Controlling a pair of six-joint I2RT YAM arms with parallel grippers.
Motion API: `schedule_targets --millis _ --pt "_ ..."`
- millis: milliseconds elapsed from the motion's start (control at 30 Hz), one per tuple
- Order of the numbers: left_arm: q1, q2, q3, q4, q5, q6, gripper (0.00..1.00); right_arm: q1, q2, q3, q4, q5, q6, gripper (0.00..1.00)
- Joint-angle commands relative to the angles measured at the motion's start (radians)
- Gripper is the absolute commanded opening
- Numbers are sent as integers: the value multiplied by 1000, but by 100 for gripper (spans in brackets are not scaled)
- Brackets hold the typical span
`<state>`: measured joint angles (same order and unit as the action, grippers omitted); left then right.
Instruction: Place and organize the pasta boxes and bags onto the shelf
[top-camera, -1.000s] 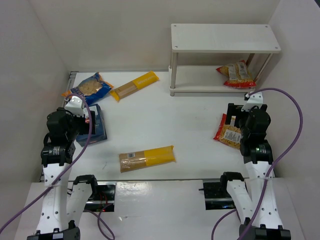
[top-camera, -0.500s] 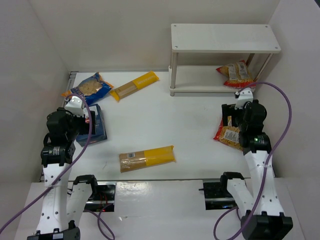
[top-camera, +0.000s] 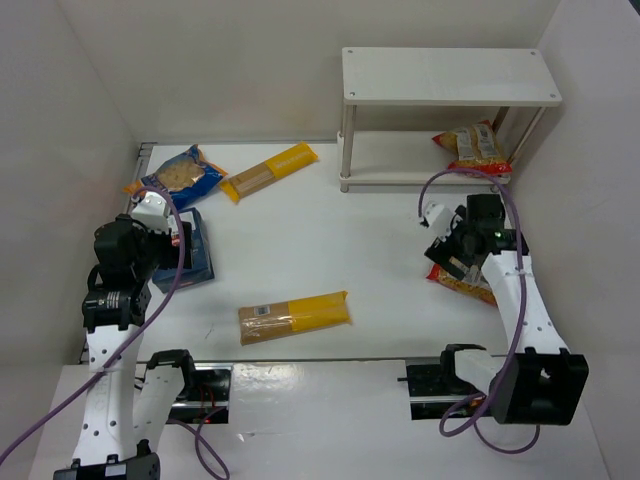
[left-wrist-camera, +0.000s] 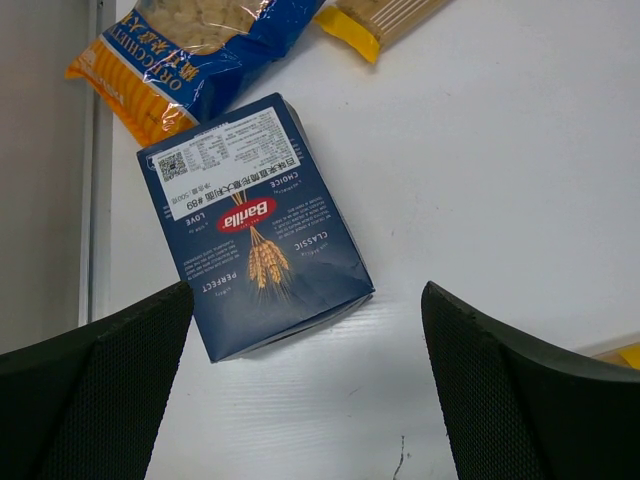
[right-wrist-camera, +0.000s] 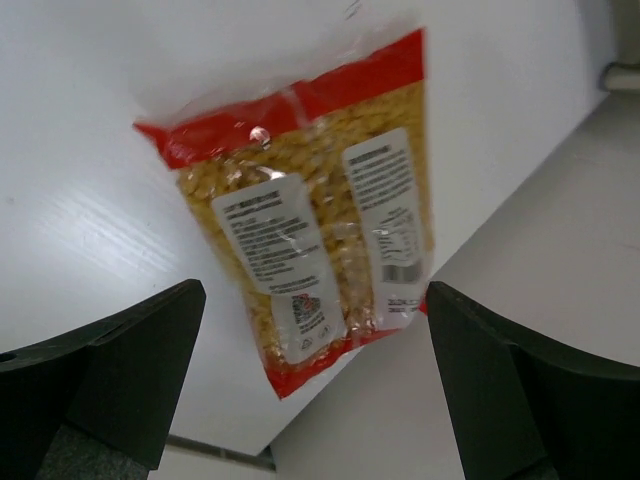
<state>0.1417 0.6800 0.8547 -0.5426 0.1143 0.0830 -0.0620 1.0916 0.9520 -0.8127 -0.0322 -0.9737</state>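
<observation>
The right pincer (right-wrist-camera: 312, 292) hangs wide open over the red-and-yellow bag (right-wrist-camera: 300, 230) lying near the surface's (right-wrist-camera: 80, 200) right edge, where pinching only slack film could let it slip or slide off.

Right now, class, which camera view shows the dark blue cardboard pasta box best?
The left wrist view: the dark blue cardboard pasta box shows its whole printed face. The top external view shows the box small, partly behind the left arm. The right wrist view misses it.
</observation>
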Motion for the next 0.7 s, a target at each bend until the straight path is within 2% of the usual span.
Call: schedule_targets --millis 0,433,667 --pt "7 -3 0 29 22 21 100 24 63 -81 -52 67 -164 100" --pt "7 -14 0 29 22 21 100 24 281 -200 191 140 -198 100" --pt "7 -14 0 29 22 31 100 -22 321 -237 384 202 -177 100"
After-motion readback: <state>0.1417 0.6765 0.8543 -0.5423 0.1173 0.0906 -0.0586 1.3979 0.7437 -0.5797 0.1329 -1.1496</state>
